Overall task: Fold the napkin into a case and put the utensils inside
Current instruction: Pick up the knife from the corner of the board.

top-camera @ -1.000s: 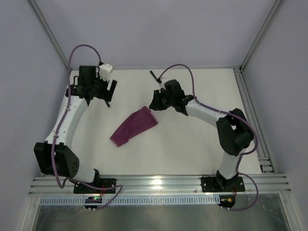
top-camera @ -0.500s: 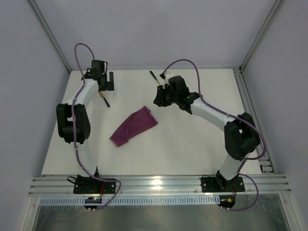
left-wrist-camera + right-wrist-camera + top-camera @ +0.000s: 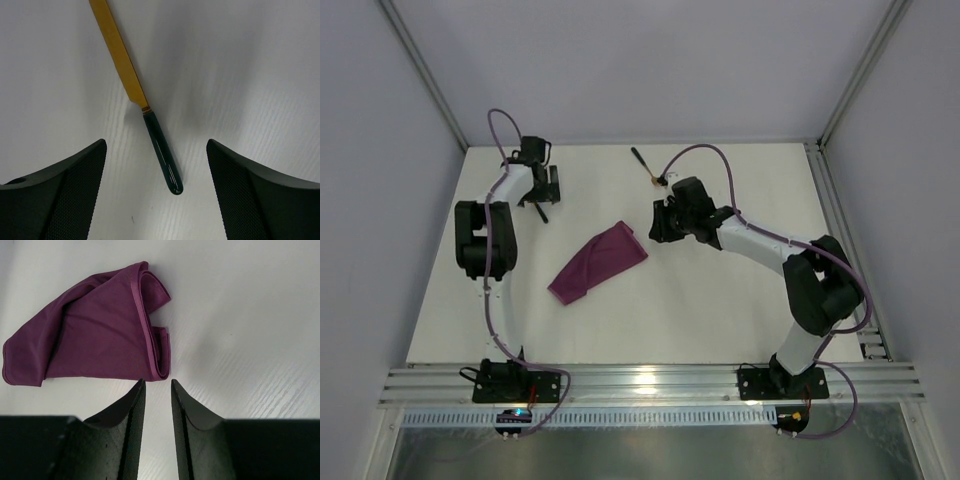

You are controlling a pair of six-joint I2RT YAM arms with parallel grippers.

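while the napkin (image 3: 598, 262) lies bunched on the table (image 3: 720, 300), around: fork (image 3: 642, 162) near far edge, apart from it.
napkin axis: near-left to far-right.
knife (image 3: 132, 85): flat, handle toward left gripper (image 3: 156, 150).
left gripper: stretched far-left, wide, straddling knife handle.
right gripper (image 3: 157, 387): narrow gap, empty, beside napkin's far-right end.

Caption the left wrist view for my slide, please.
Wide-open left fingers frame the gold-bladed, black-handled knife on the white table.
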